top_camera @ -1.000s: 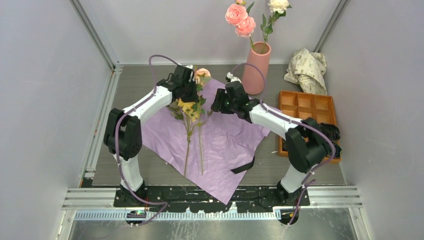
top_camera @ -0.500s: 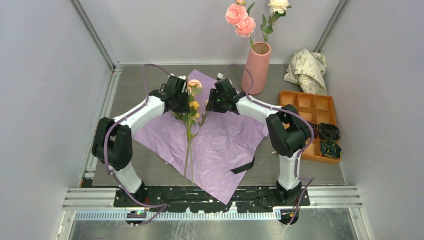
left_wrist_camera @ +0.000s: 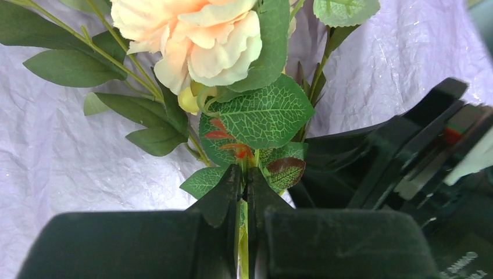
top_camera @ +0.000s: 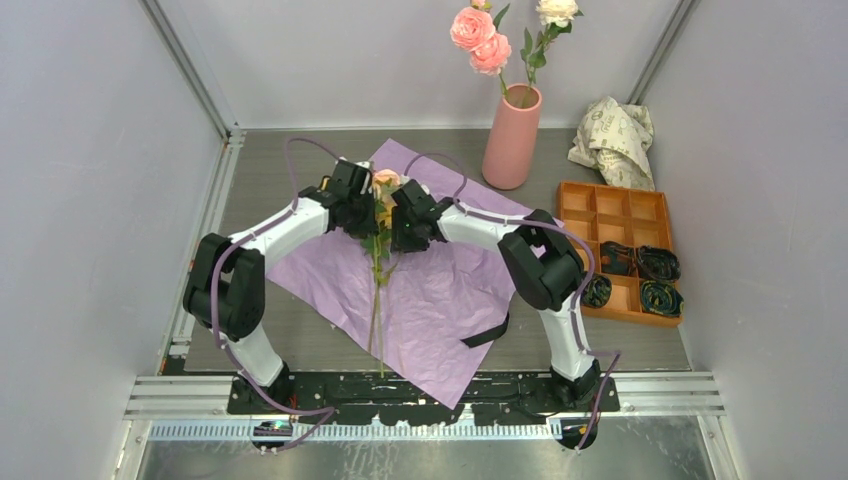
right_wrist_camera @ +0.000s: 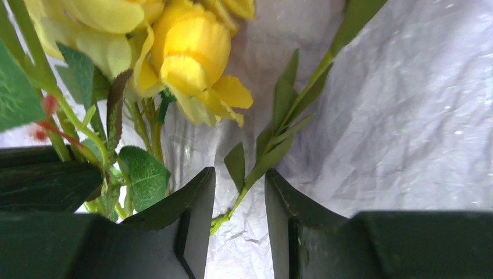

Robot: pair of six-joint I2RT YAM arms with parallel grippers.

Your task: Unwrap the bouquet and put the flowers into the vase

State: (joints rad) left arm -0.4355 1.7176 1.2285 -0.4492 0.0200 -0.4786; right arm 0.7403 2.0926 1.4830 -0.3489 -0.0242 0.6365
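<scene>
Left hand (left_wrist_camera: pixel 243 195) clamped on flower stem (left_wrist_camera: pixel 243 256) over purple wrap (left_wrist_camera: pixel 70 157). Right hand (right_wrist_camera: pixel 239 189) open, jaws either side of leafy sprig (right_wrist_camera: pixel 279 145). Print on cream paper (top_camera: pixel 612 130), worktop's (top_camera: pixel 270 160) far right corner: unreadable.

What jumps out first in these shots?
Both arms meet mid-table over the spread purple paper, with a bunch of flowers between them. The left jaws are pinched shut on a stem, and the right jaws stand open around another leafy stem. At the back, the pink vase already holds pink and cream blooms.
</scene>
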